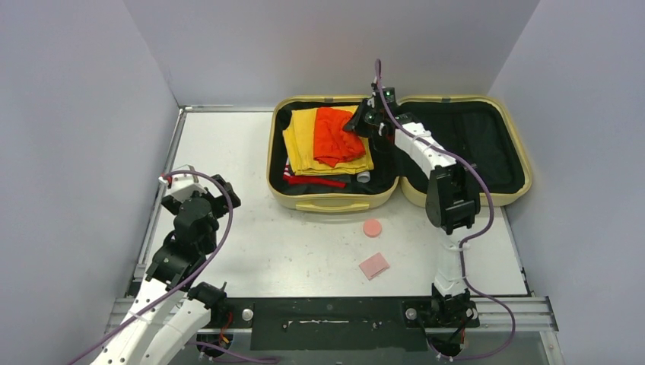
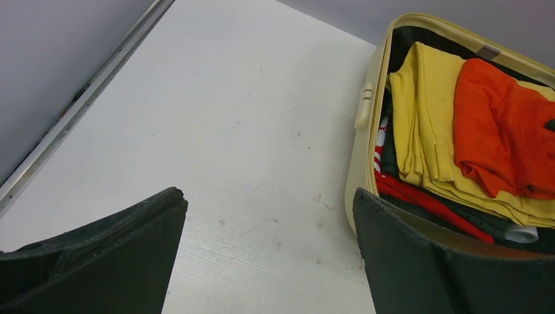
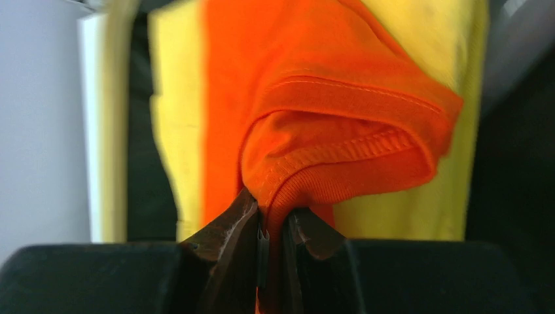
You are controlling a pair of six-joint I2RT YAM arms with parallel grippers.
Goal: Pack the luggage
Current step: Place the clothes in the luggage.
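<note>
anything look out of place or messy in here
A round pink disc and a squarish pink pad lie on the table in front of the luggage, unpacked. Inside it, the orange garment sits bunched on the folded yellow garment, a fold pinched in the right tool.

The table (image 1: 251, 175) left of the luggage (image 1: 335, 204) lies open out to the side wall. The luggage's left half is piled with a yellow garment (image 1: 300, 144) and an orange garment (image 1: 331, 137). Its right half shows bare black lining. The right arm (image 1: 449, 194) crosses the hinge, barring the middle. Nearer, a pink disc (image 1: 372, 227) and a pink square piece (image 1: 373, 265) lie on the table.
</note>
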